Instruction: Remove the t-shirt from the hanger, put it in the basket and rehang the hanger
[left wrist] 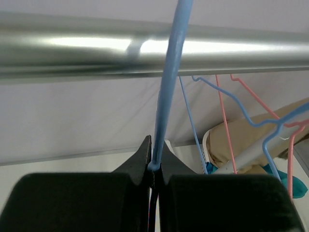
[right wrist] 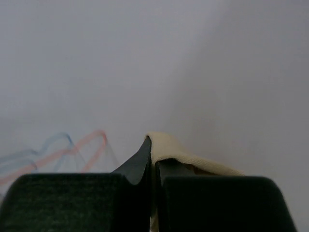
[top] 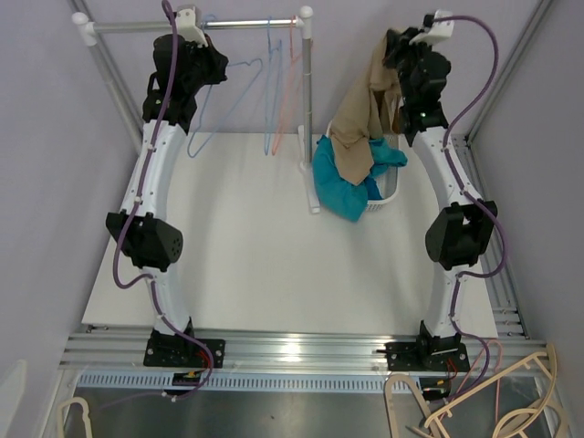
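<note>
A tan t-shirt (top: 360, 123) hangs from my right gripper (top: 394, 57), which is shut on its fabric (right wrist: 176, 152) high at the back right, above a white basket (top: 388, 193). My left gripper (top: 212, 66) is shut on a light blue wire hanger (top: 228, 100), bare of any shirt, at the back left just under the silver rail (top: 192, 26). In the left wrist view the hanger's blue wire (left wrist: 166, 96) runs up from between the closed jaws across the rail (left wrist: 87, 53).
Blue (top: 272, 91) and pink (top: 290, 82) empty hangers hang on the rail near its right post (top: 306, 100). A teal garment (top: 342, 182) spills from the basket. Wooden hangers (top: 497, 401) lie below the table's front edge.
</note>
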{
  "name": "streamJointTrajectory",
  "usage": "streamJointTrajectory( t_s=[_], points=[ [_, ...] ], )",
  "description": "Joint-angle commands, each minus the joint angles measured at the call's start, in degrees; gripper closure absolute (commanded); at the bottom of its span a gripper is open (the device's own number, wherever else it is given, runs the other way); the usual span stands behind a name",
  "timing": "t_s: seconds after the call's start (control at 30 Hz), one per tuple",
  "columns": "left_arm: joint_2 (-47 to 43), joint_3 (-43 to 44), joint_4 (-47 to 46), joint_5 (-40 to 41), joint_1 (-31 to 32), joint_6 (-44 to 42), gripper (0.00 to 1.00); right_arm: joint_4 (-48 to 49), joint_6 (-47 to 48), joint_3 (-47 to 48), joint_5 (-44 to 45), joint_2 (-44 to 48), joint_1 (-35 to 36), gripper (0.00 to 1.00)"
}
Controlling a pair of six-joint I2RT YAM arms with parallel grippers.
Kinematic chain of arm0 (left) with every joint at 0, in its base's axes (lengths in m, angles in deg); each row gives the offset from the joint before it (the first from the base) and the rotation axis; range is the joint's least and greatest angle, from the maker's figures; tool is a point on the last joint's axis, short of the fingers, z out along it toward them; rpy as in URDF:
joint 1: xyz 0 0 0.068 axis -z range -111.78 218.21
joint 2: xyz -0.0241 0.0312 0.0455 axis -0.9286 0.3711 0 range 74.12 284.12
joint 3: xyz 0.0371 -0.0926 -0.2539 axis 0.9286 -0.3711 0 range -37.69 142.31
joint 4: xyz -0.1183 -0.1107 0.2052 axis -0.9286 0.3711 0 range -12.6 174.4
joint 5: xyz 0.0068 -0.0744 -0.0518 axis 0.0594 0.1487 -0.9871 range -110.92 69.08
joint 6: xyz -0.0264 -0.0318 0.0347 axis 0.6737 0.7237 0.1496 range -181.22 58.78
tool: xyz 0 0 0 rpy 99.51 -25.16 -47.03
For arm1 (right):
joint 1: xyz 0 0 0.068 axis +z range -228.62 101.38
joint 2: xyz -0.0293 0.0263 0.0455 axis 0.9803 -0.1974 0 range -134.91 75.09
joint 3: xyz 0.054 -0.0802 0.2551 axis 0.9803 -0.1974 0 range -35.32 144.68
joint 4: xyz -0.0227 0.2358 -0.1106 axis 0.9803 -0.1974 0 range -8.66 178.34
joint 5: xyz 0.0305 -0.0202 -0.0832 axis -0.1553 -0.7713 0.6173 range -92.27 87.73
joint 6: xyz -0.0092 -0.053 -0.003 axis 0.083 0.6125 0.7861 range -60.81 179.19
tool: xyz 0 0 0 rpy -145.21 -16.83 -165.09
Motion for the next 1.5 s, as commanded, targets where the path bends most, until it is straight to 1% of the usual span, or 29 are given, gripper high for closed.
streamJointTrajectory(
  t_s=[0.0, 0.03, 0.07, 0.1, 0.13, 0.17, 0.23, 0.27, 0.37, 0.47, 0.53, 0.57, 0.6, 0.67, 0.8, 0.9, 0.97, 1.0, 1.03, 1.1, 1.17, 1.2, 1.27, 1.3, 1.47],
  points=[
    [-0.51, 2.93, -6.03, -0.74, 0.65, -1.28, 0.99, -8.24, -3.53, -10.81, 2.20, 3.99, 1.95, 1.00],
    [-0.24, 3.28, -6.12, -0.56, 0.99, -1.37, 0.99, -10.26, -3.89, -12.69, 2.57, 4.96, 2.39, 1.00],
    [-0.15, 3.11, -6.46, -0.47, 1.17, -1.46, 0.99, -15.59, -4.50, -14.01, 2.57, 5.23, 2.66, 1.00],
    [-0.15, 3.28, -6.73, -0.30, 1.35, -1.72, 0.99, -18.43, -6.60, -14.90, 2.22, 5.32, 3.01, 1.00],
    [-0.15, 3.20, -6.91, -0.38, 1.79, -1.98, 0.99, -22.98, -7.49, -15.86, 1.17, 5.32, 3.19, 1.00],
    [-0.07, 3.28, -7.43, -0.29, 1.88, -2.16, 0.99, -30.60, -8.10, -15.79, 0.38, 4.53, 3.45, 1.00],
    [0.02, 3.46, -7.79, -0.56, 2.40, -2.43, 0.99, -37.32, -7.50, -16.22, 0.02, 3.83, 4.59, 1.00],
    [0.20, 3.63, -7.53, -0.56, 2.58, -2.43, 0.99, -42.57, -6.80, -16.57, 1.15, 3.47, 5.29, 1.00],
    [0.20, 3.46, -7.26, -0.47, 3.19, -2.60, 0.99, -45.61, -4.07, -20.95, 4.84, 4.00, 7.58, 1.00],
    [0.37, 2.94, -6.99, -0.21, 3.72, -3.13, 0.99, -47.01, -3.80, -24.03, 4.24, 4.26, 7.58, 1.00],
    [0.29, 2.67, -7.61, -0.03, 4.25, -3.48, 0.99, -49.38, -4.07, -23.70, 3.89, 2.16, 6.88, 1.00],
    [0.29, 1.80, -8.05, 0.32, 4.42, -3.65, 0.99, -53.57, -4.50, -22.91, 3.71, 0.93, 6.53, 1.00],
    [0.29, 1.36, -8.31, 0.58, 4.51, -3.83, 0.99, -55.79, -4.42, -20.73, 3.36, -0.47, 6.35, 1.00],
    [0.29, 1.53, -7.96, 2.50, 4.95, -3.74, 0.99, -59.31, -3.37, -20.27, 2.92, -3.55, 6.26, 1.00],
    [0.20, 1.26, -8.05, 3.57, 5.65, -4.27, 0.99, -58.89, -2.13, -23.51, -0.58, -4.79, 5.48, 1.00],
    [0.29, 1.09, -8.22, 3.75, 5.83, -4.45, 0.99, -56.25, -2.66, -25.80, -0.86, -2.43, 4.86, 0.94],
    [0.37, 1.17, -8.23, 3.57, 5.83, -4.45, 0.99, -54.94, -2.84, -26.51, -1.03, -0.41, 4.51, 0.81],
    [0.46, 1.17, -8.14, 3.23, 5.83, -4.45, 0.98, -54.84, -2.75, -26.33, -1.03, 0.30, 4.24, 0.73],
    [0.55, 1.17, -8.05, 2.79, 5.83, -4.45, 0.96, -54.67, -2.84, -25.72, -1.21, 0.92, 4.07, 0.68],
    [0.46, 1.18, -7.35, 2.96, 5.92, -4.27, 0.87, -54.75, -2.92, -24.93, -0.77, 2.85, 3.80, 0.67],
    [0.37, 1.09, -6.82, 3.13, 5.92, -4.36, 0.85, -54.75, -2.93, -23.53, 0.11, 4.08, 3.71, 0.66],
    [0.37, 1.09, -6.65, 3.22, 5.92, -4.53, 0.81, -54.84, -2.93, -23.08, 0.11, 5.22, 3.71, 0.67],
    [0.55, 0.91, -6.56, 3.75, 5.92, -4.80, 0.81, -55.19, -2.75, -21.86, -0.41, 6.28, 3.71, 0.67],
    [0.72, 0.82, -6.64, 4.01, 5.92, -5.15, 0.84, -55.28, -2.75, -21.59, -0.68, 7.41, 3.71, 0.67],
    [1.17, 1.27, -6.56, 4.63, 5.92, -5.33, 0.87, -53.53, -3.19, -22.90, -1.30, 10.76, 3.71, 0.68]
  ],
)
